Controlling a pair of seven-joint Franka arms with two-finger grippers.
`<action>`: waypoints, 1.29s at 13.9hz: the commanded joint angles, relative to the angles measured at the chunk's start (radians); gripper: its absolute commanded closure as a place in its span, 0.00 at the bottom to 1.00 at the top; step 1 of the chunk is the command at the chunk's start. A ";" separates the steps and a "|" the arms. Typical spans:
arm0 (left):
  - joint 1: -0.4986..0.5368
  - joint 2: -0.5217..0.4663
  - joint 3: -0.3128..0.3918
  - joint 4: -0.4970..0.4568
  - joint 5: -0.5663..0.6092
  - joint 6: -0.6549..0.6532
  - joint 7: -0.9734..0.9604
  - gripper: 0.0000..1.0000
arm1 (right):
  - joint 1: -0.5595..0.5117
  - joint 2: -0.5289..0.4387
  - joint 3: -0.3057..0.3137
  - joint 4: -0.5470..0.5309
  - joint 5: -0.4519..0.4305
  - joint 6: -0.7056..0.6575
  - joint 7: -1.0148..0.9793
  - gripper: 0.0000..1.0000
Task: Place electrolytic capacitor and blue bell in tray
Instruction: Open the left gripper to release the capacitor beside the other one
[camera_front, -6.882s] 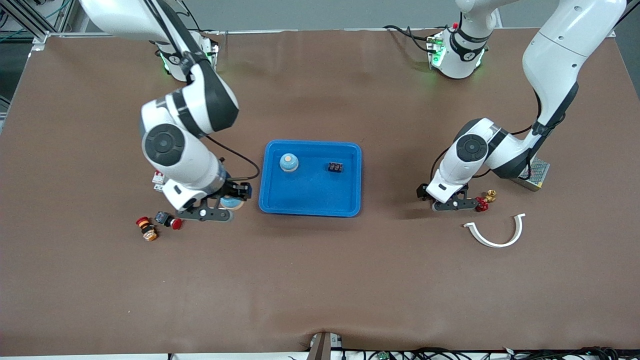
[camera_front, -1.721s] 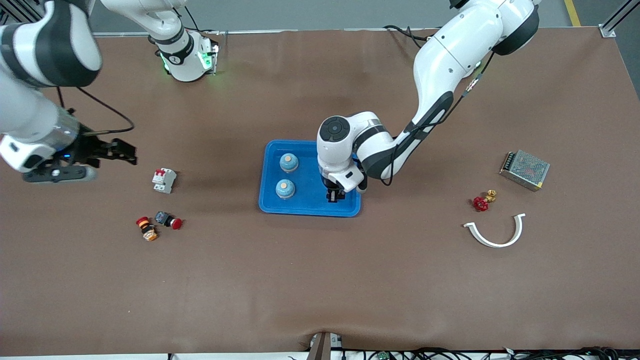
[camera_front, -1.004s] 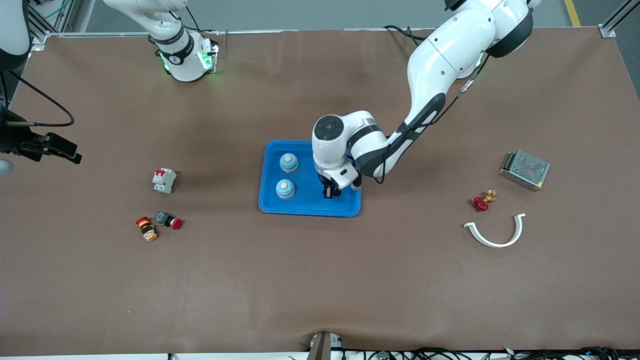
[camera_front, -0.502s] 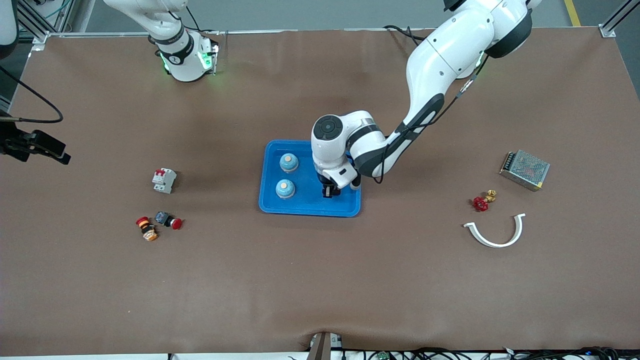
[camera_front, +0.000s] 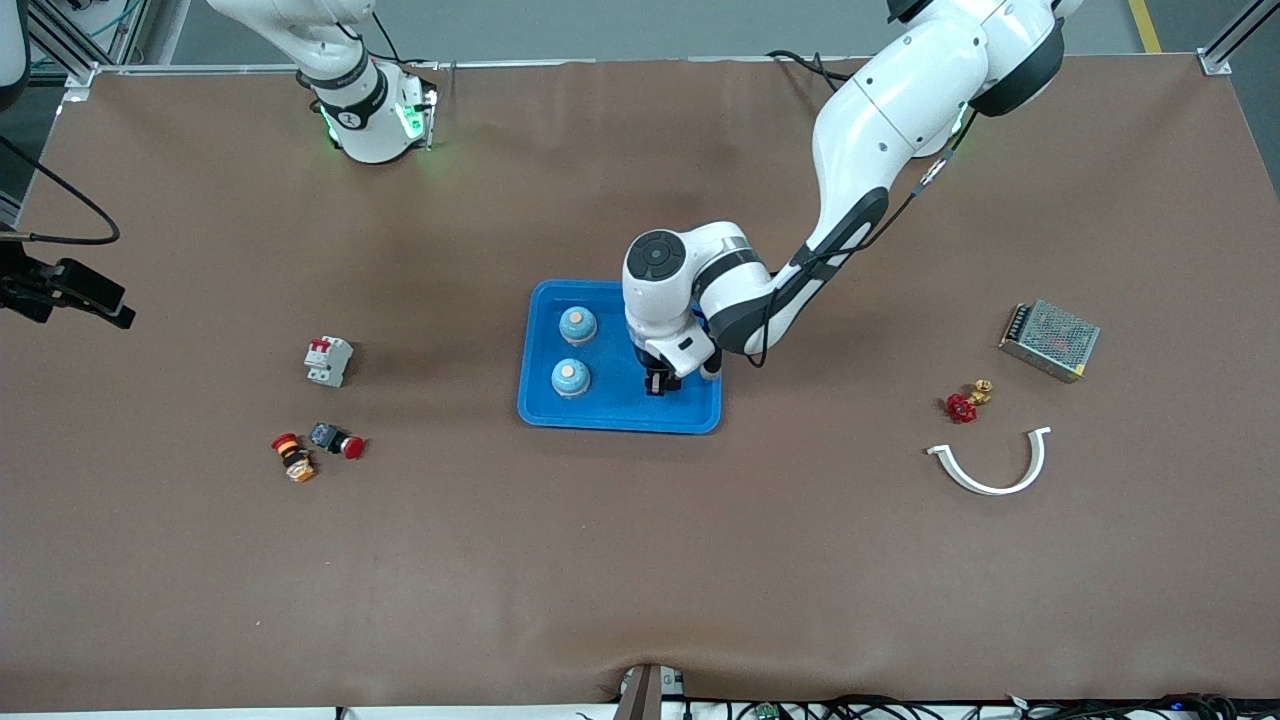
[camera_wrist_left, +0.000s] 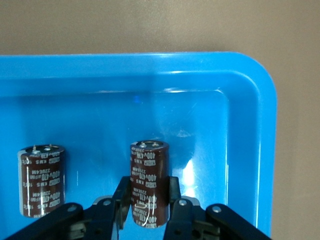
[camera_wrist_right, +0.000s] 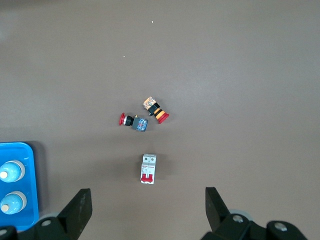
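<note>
The left tool (camera_front: 658, 383) sat low inside the tray (camera_front: 618, 414), at the centre of the front view, toward the tray's edge nearer the camera. In the left wrist view its fingers (camera_wrist_left: 124, 192) were pinched on a brown capacitor (camera_wrist_left: 148, 183) that lay on its side on the tray floor. A second capacitor (camera_wrist_left: 41, 179) lay on its side beside it, apart from the tool; in the front view the left arm probably hid it. Two blue bells lay in the tray toward the right arm's end: one bell (camera_front: 578, 324) farther from the camera, the other bell (camera_front: 569, 376) nearer, both apart from the capacitors.

The right tool (camera_front: 70, 292) hung at the left edge of the front view, high over the worktop (camera_front: 640, 560). In the right wrist view its fingers (camera_wrist_right: 80, 209) stood spread wide with nothing between them.

Left of the tray in the front view lay a white circuit breaker (camera_front: 328, 360) with red switches, and lower left of it a red push button (camera_front: 337, 440) just beside an orange-and-red button (camera_front: 292, 456). At the right of the frame were a metal mesh box (camera_front: 1049, 340), a small red valve (camera_front: 964, 403) and a white curved strip (camera_front: 992, 461).
</note>
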 joint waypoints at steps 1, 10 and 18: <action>-0.007 0.017 0.009 0.003 0.011 0.000 -0.027 1.00 | -0.011 0.007 0.012 0.021 0.003 -0.016 0.003 0.00; -0.010 0.003 0.009 0.006 0.025 -0.018 0.032 0.00 | -0.012 0.007 0.012 0.021 0.002 -0.016 -0.004 0.00; 0.013 -0.047 -0.034 0.017 0.011 -0.109 0.037 0.00 | -0.014 0.007 0.012 0.020 -0.003 -0.018 -0.005 0.00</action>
